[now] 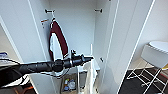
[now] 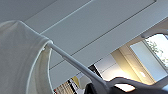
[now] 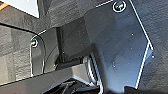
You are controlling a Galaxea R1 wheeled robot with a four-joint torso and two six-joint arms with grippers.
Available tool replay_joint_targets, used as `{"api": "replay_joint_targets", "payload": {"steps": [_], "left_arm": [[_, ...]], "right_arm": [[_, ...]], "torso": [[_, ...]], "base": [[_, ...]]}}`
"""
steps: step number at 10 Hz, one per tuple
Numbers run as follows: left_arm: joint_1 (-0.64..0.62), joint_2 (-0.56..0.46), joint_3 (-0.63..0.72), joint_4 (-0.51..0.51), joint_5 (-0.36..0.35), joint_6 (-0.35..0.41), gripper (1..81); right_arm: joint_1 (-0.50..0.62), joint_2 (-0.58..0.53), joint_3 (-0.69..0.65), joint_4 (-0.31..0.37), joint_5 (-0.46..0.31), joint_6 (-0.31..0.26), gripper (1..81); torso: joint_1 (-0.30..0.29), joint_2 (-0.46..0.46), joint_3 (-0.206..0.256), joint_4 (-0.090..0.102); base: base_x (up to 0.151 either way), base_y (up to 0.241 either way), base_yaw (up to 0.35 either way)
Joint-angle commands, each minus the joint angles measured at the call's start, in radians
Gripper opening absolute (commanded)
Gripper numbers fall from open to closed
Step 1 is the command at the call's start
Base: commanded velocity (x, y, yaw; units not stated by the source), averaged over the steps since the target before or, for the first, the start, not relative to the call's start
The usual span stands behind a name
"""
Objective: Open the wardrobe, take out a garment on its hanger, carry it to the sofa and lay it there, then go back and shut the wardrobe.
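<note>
Garment [image 2: 17,57]: white T-shirt, thin fabric, draped over one end of the hanger [image 2: 75,65], close beside my left claw [image 1: 88,59]. In the wrist view the hanger's slim white arm runs from the shirt's shoulder straight down to the dark body of the claw. The contact itself is hidden, but the fingers are pinched on it. In the head view my arm reaches in from the left at mid-height into the open wardrobe [image 1: 75,22], with pale cloth hanging just beyond the claw tip; I judge that to be the same shirt. Handling, as judged: very light, limp and prone to swing, and it could slide off a smooth hanger if tilted. The hanger is stiff but thin, so best taken near the hook's base, kept level, never by the fabric. Further out, a maroon-and-white item [image 1: 60,37] hangs near the wardrobe's left wall. The right door [image 1: 125,37] stands wide open. Small clutter [image 1: 68,85] sits low in the cabinet.
</note>
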Motion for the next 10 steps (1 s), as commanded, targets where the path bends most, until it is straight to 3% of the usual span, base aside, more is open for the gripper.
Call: {"api": "replay_joint_targets", "payload": {"steps": [1, 10], "left_arm": [[-0.173, 0.002, 0.01, 0.019, -0.055, 0.0, 1.0], [-0.173, -0.012, 0.02, 0.019, -0.053, -0.001, 1.0]], "right_arm": [[0.04, 0.004, 0.007, 0.002, -0.039, 0.0, 81.1], [0.037, 0.004, 0.005, 0.002, -0.038, 0.0, 81.1]], "torso": [[0.0, 0.0, 0.0, 0.0], [0.0, 0.0, 0.0, 0.0]], "base": [[0.0, 0.0, -0.098], [0.0, 0.0, -0.277]]}}
